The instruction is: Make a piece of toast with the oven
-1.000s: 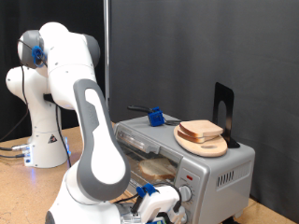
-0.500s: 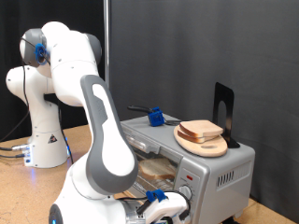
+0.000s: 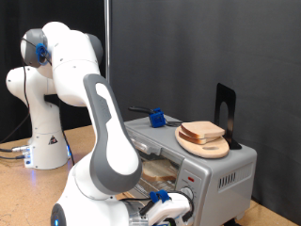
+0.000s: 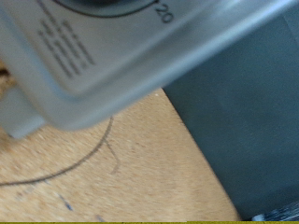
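The silver oven (image 3: pixel 224 175) stands at the exterior view's right. A slice of toast (image 3: pixel 155 171) shows inside it, behind the glass front. My gripper (image 3: pixel 171 209) is low at the exterior view's bottom, right in front of the oven's knob panel (image 3: pixel 186 196). Its fingers are hidden by the hand, so I cannot tell if they touch a knob. The wrist view shows no fingers. It shows the oven's silver front corner (image 4: pixel 103 70) very close, with a dial mark "20" (image 4: pixel 164 13) at the edge.
A round wooden plate (image 3: pixel 211 149) with stacked bread slices (image 3: pixel 202 131) sits on the oven's top. Beside it are a blue clip-like tool (image 3: pixel 157 119) and a black stand (image 3: pixel 226 111). The wooden table (image 4: pixel 121 177) carries a thin cable. A dark curtain hangs behind.
The hand has turned a little in front of the oven's knob panel since one second ago. Since half a second ago it has hardly moved.
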